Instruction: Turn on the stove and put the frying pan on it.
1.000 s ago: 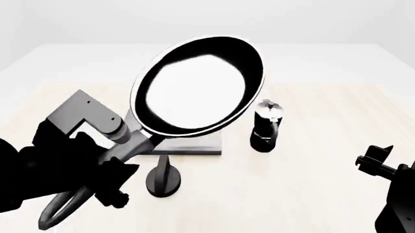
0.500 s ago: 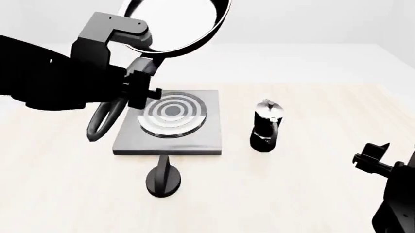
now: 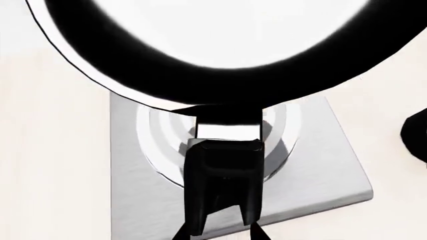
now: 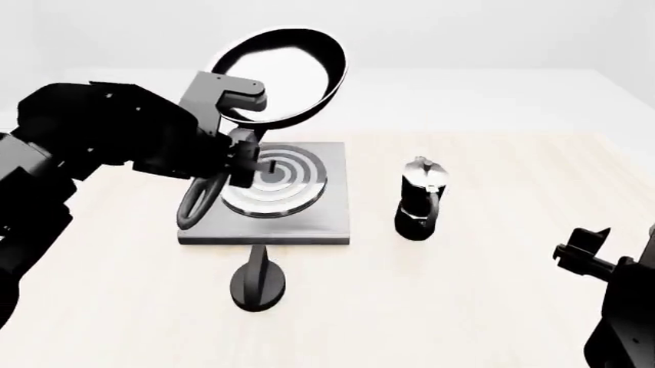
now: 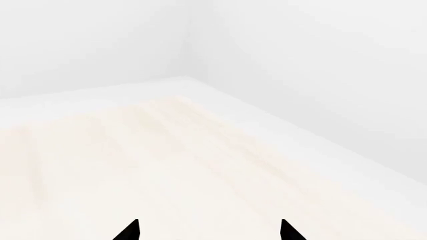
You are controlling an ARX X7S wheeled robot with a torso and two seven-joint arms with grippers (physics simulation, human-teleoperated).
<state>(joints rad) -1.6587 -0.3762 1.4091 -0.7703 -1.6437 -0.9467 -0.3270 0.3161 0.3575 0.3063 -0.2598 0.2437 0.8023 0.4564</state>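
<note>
My left gripper [image 4: 241, 156] is shut on the handle [image 4: 201, 201] of the frying pan [image 4: 278, 70]. It holds the black pan tilted in the air over the back of the stove [image 4: 330, 224], a grey plate with a ringed burner [image 4: 272, 181]. The black knob [image 4: 259, 280] stands on the table in front of the stove. In the left wrist view the pan [image 3: 220, 85] fills the far side, its handle [image 3: 223, 165] runs between my left gripper [image 3: 219, 236] fingertips, and the stove [image 3: 320, 170] lies below. My right gripper [image 4: 581, 256] is open and empty, also in its wrist view [image 5: 210, 232].
A black-and-silver moka pot [image 4: 422, 198] stands right of the stove. The pale wooden table [image 4: 492, 307] runs to white edges; its far corner shows in the right wrist view [image 5: 187, 80]. A dark shape [image 3: 417, 135] sits at the edge of the left wrist view.
The left arm swung the pan from near the camera up and back, then lowered it towards the stove. The burner is uncovered now. The right arm has barely moved.
</note>
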